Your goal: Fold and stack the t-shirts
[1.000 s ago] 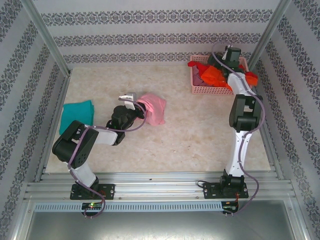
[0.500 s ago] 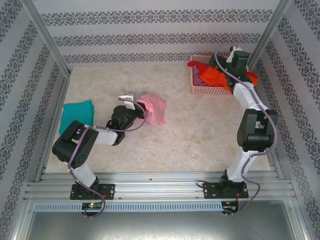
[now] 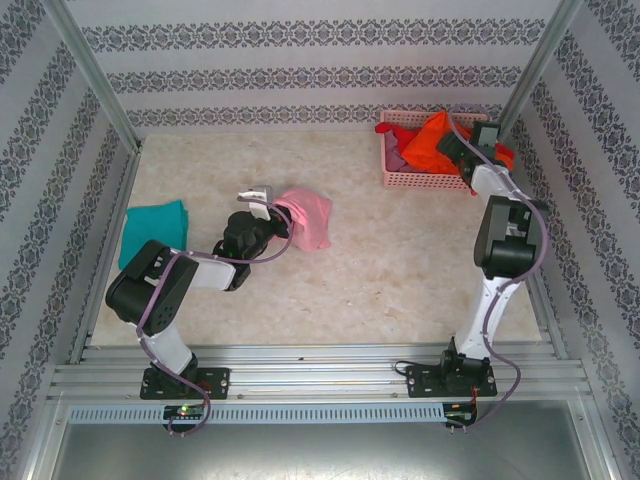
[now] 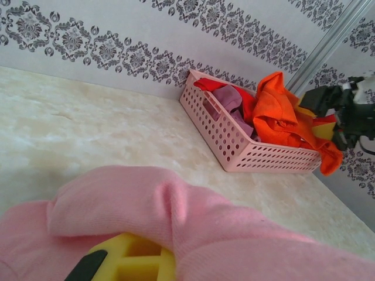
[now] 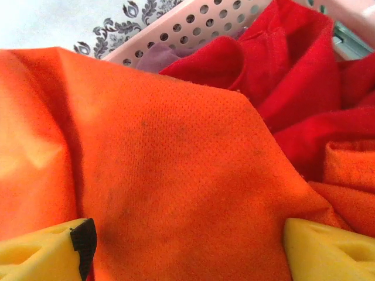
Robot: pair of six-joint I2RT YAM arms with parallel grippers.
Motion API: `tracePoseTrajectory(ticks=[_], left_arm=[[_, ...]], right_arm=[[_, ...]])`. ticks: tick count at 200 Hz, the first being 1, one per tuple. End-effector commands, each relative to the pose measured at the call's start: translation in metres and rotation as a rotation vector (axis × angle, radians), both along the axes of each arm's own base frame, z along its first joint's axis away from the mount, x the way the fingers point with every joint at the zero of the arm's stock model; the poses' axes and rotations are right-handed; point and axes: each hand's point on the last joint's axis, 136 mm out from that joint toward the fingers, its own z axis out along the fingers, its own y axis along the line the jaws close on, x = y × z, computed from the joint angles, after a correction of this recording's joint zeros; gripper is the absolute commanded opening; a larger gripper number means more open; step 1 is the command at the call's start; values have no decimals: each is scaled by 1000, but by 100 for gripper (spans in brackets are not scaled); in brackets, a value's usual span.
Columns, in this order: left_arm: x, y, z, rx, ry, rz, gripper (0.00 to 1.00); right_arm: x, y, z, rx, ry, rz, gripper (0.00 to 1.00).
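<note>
Basket: we see a pink lattice basket (image 3: 415,181) at the far right corner of the table (image 3: 380,270), close to the patterned wall.
In the basket: a red t-shirt (image 3: 392,130) hangs over the far left corner of the rim. A mauve t-shirt (image 4: 228,96) lies low inside at that end. An orange t-shirt (image 3: 430,140) is heaped highest, and part of it spills over the right end.
Right claw: the right gripper (image 5: 187,246) is at the basket's right end with its fingers spread wide. Orange cloth fills the gap between the yellow pads; it is not pinched.
Left claw: the left gripper (image 3: 268,205) is closed tight on the left edge of the light pink t-shirt (image 3: 310,215), and cloth is draped over its yellow pad.
Light pink t-shirt: bunched at mid-table, well apart from the basket.
Teal t-shirt (image 3: 155,228): we see it folded flat at the table's left edge, apart from the pink one.
</note>
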Motion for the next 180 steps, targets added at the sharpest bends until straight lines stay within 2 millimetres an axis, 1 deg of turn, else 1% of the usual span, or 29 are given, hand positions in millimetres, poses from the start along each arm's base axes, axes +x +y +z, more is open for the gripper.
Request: tracePoseTrajectory(ticks=[1, 11, 13, 15, 35, 62, 78, 89, 104, 119, 132, 159, 162, 167, 170, 175, 180], left_arm=[[0, 6, 12, -32, -39, 20, 0], [-1, 6, 11, -29, -38, 20, 0], [-1, 7, 11, -29, -37, 21, 0], [-1, 7, 11, -29, -38, 22, 0], [-2, 9, 11, -28, -38, 28, 0], [-3, 8, 14, -29, -43, 27, 0], [-3, 8, 14, -26, -43, 23, 0], [-3, 9, 15, -26, -45, 26, 0], [-4, 8, 16, -28, -46, 25, 0], [-4, 9, 16, -30, -47, 25, 0], [-4, 9, 16, -30, -45, 26, 0], [-2, 9, 17, -33, -36, 32, 0], [-2, 9, 17, -34, -34, 32, 1], [-1, 9, 16, -33, -31, 32, 5], [-1, 8, 17, -34, -30, 32, 9], [-1, 8, 16, -33, -28, 31, 22], [0, 9, 16, -32, -26, 33, 38]], right_arm=[[21, 2, -3, 10, 10, 34, 83], [29, 3, -8, 20, 26, 43, 83], [29, 3, -13, 25, 39, 45, 83], [31, 3, -13, 28, 43, 47, 83], [36, 1, -31, 53, 114, 50, 84], [39, -3, -54, 76, 208, 55, 86], [38, -9, -66, 73, 252, 51, 87], [38, -12, -71, 74, 269, 50, 88], [38, -15, -69, 65, 266, 57, 89], [41, -10, -55, 47, 234, 98, 91], [44, -4, -34, 32, 184, 133, 92], [43, 11, 24, -7, 39, 175, 93], [42, 12, 29, -13, 28, 178, 93], [40, 15, 37, -24, 9, 186, 93], [39, 17, 44, -29, -4, 190, 94], [37, 21, 52, -39, -22, 199, 94], [34, 25, 59, -48, -38, 206, 94]])
